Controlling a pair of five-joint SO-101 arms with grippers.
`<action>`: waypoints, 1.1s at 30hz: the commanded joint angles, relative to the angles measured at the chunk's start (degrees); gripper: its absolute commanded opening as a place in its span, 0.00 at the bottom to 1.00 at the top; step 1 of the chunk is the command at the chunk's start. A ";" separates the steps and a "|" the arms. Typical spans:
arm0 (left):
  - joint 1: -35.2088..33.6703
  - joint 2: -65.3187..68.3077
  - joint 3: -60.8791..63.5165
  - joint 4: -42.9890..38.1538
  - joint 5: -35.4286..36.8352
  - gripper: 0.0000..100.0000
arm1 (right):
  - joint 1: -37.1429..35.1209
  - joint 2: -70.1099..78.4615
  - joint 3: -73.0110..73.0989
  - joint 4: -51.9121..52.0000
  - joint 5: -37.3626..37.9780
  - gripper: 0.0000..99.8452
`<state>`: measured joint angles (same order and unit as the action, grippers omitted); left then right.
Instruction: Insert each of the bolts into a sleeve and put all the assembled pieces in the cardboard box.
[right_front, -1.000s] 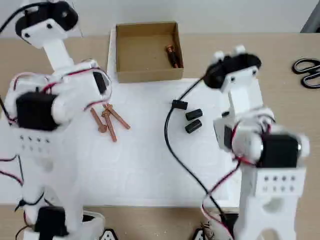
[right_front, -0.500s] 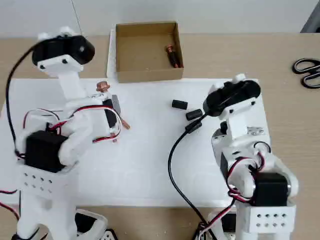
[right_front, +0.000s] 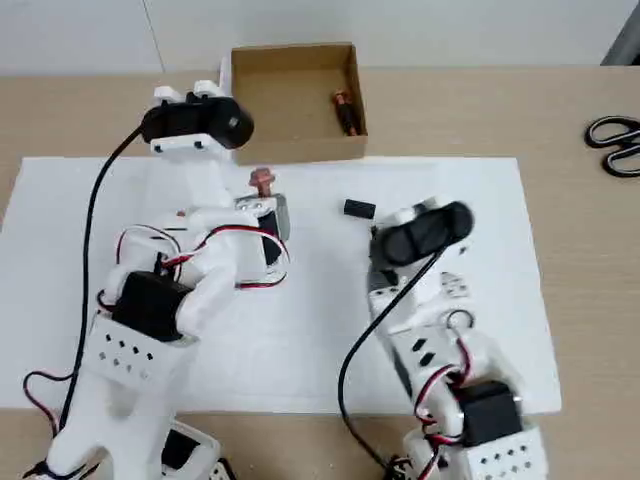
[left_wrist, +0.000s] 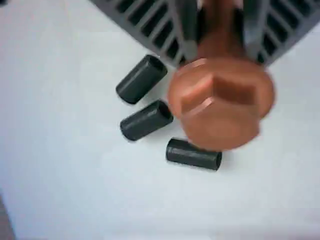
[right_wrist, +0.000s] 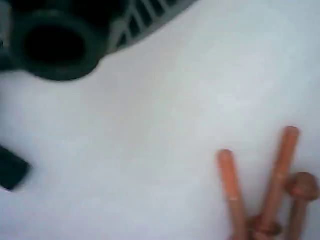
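My left gripper (right_front: 263, 197) is shut on a copper bolt (right_front: 262, 180), held head up just in front of the cardboard box (right_front: 240, 100). In the left wrist view the bolt's head (left_wrist: 220, 102) hangs over three black sleeves (left_wrist: 146, 120) lying on the white sheet. My right gripper (right_wrist: 60, 30) is shut on another black sleeve (right_wrist: 52, 47), whose open end faces the camera. Three loose copper bolts (right_wrist: 280, 175) lie beyond it. One sleeve (right_front: 359, 209) shows beside the right arm; the arm hides the others. An assembled piece (right_front: 345, 112) lies inside the box.
Scissors (right_front: 615, 145) lie at the far right of the wooden table. The white sheet (right_front: 480, 190) covers the work area. The right arm's black cable (right_front: 350, 360) loops across the sheet's middle.
The left arm has carried the bolt rightward toward the middle. The right arm has swung left and lower, now covering two of the sleeves.
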<state>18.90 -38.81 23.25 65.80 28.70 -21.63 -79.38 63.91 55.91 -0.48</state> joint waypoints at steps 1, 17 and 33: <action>0.18 -2.02 1.01 -5.89 -0.35 0.01 | -4.18 -3.03 6.07 -6.46 -0.79 0.00; 8.35 -2.46 2.51 -12.31 -0.35 0.01 | -11.03 -22.02 17.76 -9.98 -0.88 0.00; 12.66 -13.01 6.29 -13.71 -7.03 0.01 | -10.95 -22.02 20.13 -9.54 -6.77 0.00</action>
<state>30.77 -47.96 28.53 54.02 22.73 -32.44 -100.57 84.57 47.38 -6.73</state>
